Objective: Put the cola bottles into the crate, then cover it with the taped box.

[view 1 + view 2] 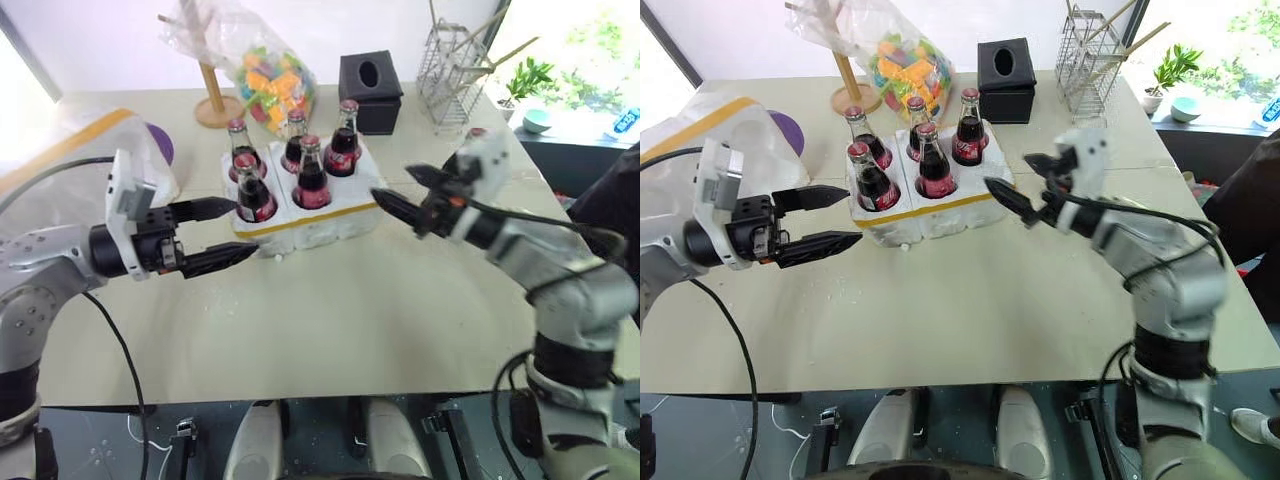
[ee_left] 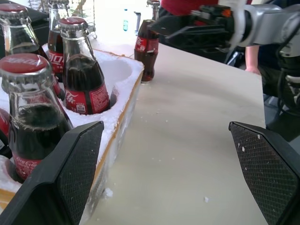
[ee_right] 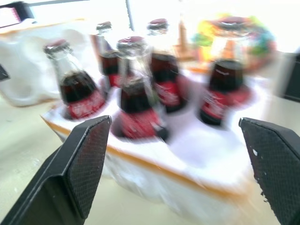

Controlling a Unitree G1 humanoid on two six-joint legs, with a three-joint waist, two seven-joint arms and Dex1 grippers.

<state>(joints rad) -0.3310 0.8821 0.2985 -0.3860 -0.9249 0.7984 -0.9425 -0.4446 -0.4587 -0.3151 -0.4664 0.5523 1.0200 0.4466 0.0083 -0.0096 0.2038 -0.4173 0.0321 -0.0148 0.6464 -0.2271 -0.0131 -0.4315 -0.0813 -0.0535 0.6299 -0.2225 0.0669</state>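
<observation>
A: Materials? 
B: White foam crate, yellow-taped; five glass bottles seated upright.

A: Grippers? 
B: Left gripper and right gripper both spread, empty; crate lies between them.

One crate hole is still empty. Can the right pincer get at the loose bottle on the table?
Probably yes: the open right pincer is near the bottle, which stands alone past the crate, with nothing between them.

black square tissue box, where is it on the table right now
The black square tissue box sits at the far side of the table, just behind the white styrofoam crate, between the bag of colourful blocks and the wire rack.
</observation>
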